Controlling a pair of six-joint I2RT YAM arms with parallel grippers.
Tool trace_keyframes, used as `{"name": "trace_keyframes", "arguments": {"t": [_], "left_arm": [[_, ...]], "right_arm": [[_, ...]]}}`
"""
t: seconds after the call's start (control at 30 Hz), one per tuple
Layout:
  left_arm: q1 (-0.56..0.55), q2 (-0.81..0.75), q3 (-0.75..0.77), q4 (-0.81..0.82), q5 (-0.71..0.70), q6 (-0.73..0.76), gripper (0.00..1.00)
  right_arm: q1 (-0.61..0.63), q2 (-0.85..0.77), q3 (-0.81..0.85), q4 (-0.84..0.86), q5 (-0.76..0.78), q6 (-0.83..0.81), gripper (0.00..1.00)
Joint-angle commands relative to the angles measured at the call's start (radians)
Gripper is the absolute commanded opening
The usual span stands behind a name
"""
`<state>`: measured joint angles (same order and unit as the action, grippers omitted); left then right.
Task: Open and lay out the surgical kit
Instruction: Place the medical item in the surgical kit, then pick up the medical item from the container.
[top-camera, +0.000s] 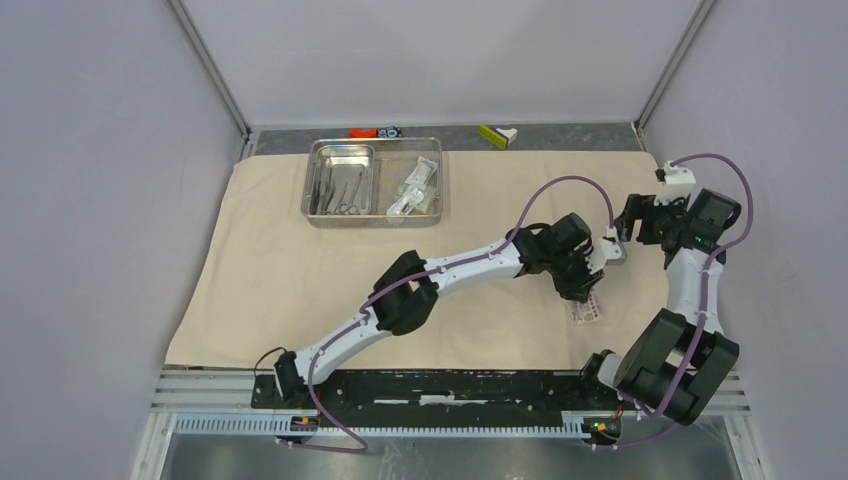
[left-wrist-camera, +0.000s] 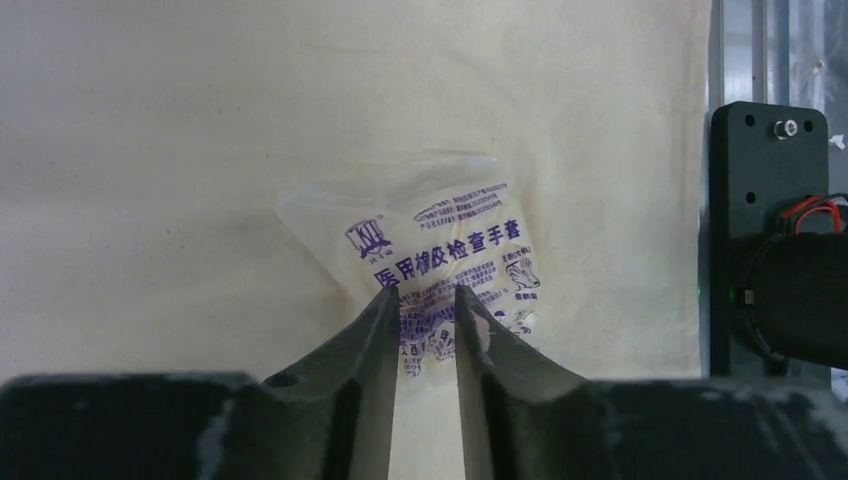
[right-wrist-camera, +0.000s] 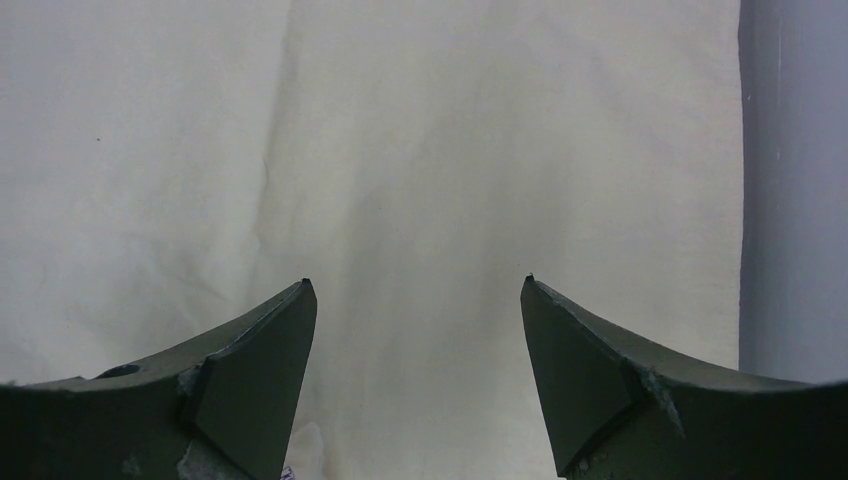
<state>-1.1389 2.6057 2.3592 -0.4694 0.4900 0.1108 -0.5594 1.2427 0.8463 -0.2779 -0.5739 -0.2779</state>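
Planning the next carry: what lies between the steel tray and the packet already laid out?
Only bare cloth between tray and packet, top view; the left arm crosses above it.

Upper centre of the overhead view: we see a small yellow-green and white object (top-camera: 497, 135) lying on the bare grey strip of tabletop (top-camera: 570, 135) that runs along the foot of the pale back wall (top-camera: 440, 50). Left of it, on the same strip, we see small orange and black pieces (top-camera: 372, 131) clustered together.

Pale lilac-grey panel walls (top-camera: 100, 200) on three sides, slim silver metal corner posts (top-camera: 208, 65) (leaning inward), dark speckled tabletop strip (top-camera: 560, 135) at the back, soft even light.
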Motion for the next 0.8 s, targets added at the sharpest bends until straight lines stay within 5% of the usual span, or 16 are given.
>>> {"name": "trace_keyframes", "arguments": {"t": [0.0,0.17,0.53,0.77], "left_arm": [[-0.003,-0.014,0.049,0.006,-0.057,0.026,0.46],[-0.002,-0.077,0.043,-0.074,-0.174,0.099,0.71],[0.096,-0.414,-0.267,-0.120,-0.309,0.200,1.00],[0.336,-0.568,-0.463,-0.048,-0.337,0.108,1.00]], "right_arm": [[-0.005,0.004,-0.007,0.031,-0.051,-0.019,0.82],[-0.005,0.013,-0.006,0.022,-0.081,-0.032,0.82],[0.004,0.031,0.004,-0.004,-0.126,-0.057,0.82],[0.257,0.001,0.011,0.039,0.006,-0.101,0.82]]}}
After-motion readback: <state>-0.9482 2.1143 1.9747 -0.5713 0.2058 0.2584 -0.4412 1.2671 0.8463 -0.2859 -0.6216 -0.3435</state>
